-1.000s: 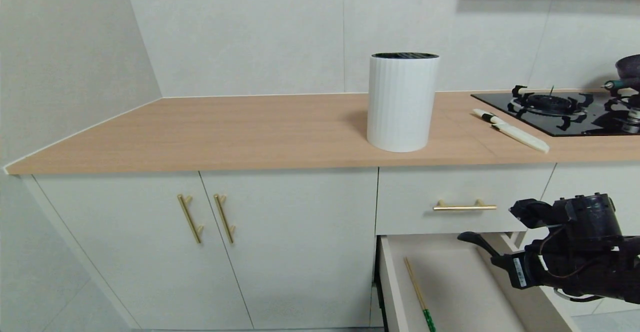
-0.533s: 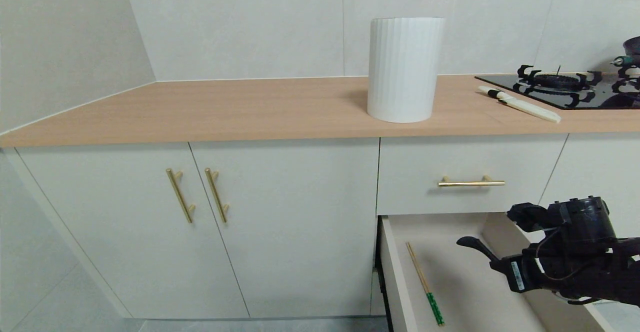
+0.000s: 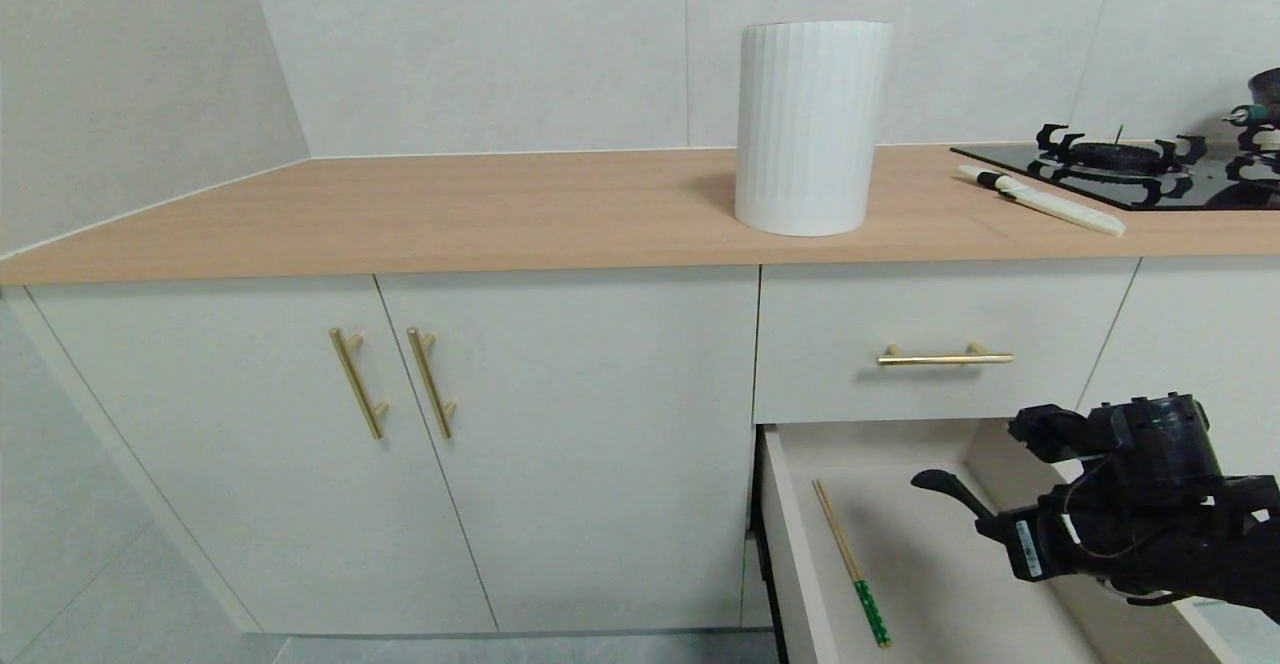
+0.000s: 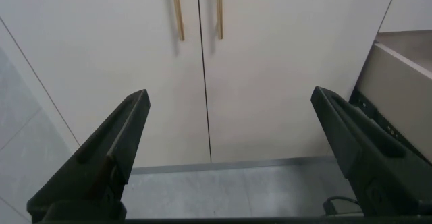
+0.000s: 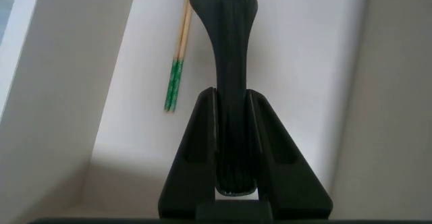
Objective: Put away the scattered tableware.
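Note:
A pair of wooden chopsticks with green ends lies inside the open lower drawer, near its left wall. In the right wrist view the chopsticks lie just beside my finger tips. My right gripper hangs over the drawer, shut on a black spoon. A cream knife with a black band rests on the wooden counter near the stove. My left gripper is open and faces the cabinet doors low down, holding nothing.
A tall white ribbed holder stands on the counter above the drawers. A black gas hob sits at the far right. The upper drawer with a gold handle is closed. Two cabinet doors with gold handles are to the left.
The head camera has dropped lower, so the whole picture shifted and the counter looks flatter. My right gripper stays over the open drawer, still shut on the spoon.

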### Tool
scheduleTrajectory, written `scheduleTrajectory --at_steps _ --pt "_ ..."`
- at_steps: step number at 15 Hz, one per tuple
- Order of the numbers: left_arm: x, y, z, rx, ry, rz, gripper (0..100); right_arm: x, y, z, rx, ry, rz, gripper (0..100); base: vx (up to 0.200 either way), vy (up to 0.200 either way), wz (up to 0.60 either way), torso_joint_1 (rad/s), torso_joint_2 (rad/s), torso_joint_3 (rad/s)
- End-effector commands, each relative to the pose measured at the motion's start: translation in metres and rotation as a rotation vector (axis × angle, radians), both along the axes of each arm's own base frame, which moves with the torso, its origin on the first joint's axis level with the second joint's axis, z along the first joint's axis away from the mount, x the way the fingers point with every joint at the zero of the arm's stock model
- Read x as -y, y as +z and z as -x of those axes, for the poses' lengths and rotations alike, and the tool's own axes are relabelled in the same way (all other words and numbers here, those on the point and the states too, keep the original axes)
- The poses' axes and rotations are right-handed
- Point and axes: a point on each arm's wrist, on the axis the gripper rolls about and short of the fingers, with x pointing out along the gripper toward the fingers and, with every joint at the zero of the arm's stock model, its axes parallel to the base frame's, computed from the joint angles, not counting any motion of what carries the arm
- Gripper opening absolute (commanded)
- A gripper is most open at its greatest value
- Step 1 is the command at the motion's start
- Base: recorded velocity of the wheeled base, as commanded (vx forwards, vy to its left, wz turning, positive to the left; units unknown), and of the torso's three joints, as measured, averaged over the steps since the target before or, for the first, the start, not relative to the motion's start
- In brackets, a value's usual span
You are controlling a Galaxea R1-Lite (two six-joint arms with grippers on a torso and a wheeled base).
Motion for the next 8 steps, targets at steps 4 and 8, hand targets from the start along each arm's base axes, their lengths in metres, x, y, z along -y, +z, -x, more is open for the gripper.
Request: scheduleTrajectory --at_steps 4,8 --pt "0.000 0.000 0.000 0.000 0.000 0.000 100 -0.006 -0.062 -0.025 -0.052 -0.038 0.043 0 0.000 0.000 0.00 0.000 0.00 0.000" --pt "0.000 0.000 0.000 0.000 0.000 0.000 100 -0.006 -0.098 -0.039 -0.006 -0.085 0.080 0 0.000 0.000 0.00 0.000 0.00 0.000"
